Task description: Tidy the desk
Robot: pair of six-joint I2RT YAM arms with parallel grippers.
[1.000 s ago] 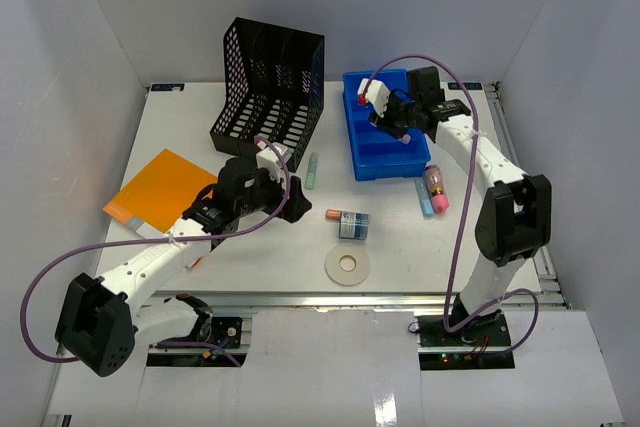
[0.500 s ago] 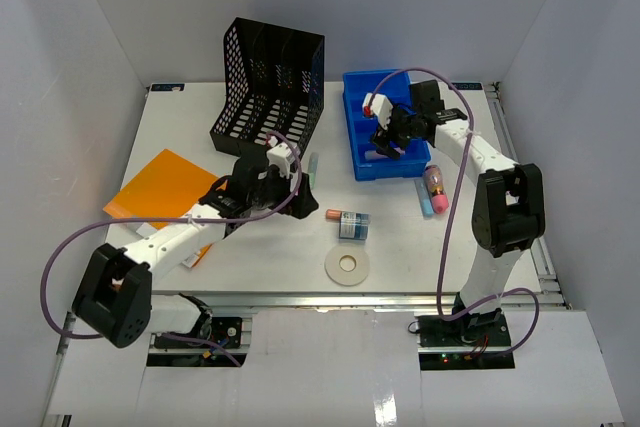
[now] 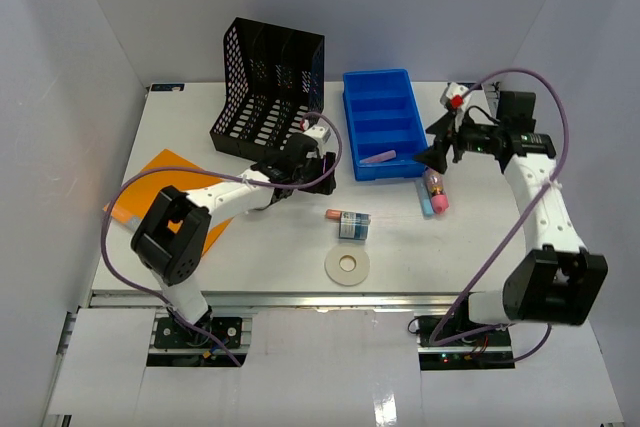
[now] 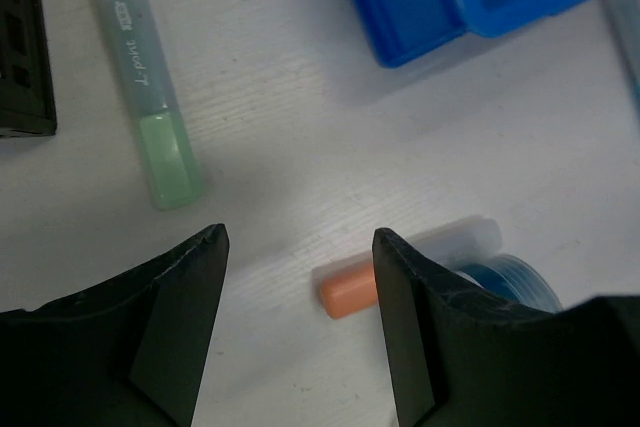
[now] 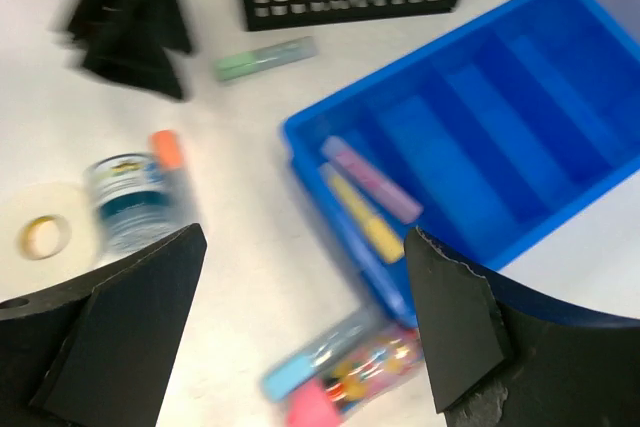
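The left gripper point(image 4: 300, 247) is spread and empty just above the desk point(image 4: 290, 77), with one green highlighter point(image 4: 150, 137) and one orange-capped tube point(image 4: 400, 265) nearby. The right gripper point(image 5: 302, 237) is also spread wide and empty. It hovers over the single blue tray point(image 5: 520, 77), which holds two markers, one purple point(image 5: 372, 179) and one yellow point(image 5: 360, 212). The left arm stretches low beside one black mesh rack point(image 3: 268, 82); the right arm is raised with its elbow bent. The white desk lies beneath both arms, with white walls on three sides.
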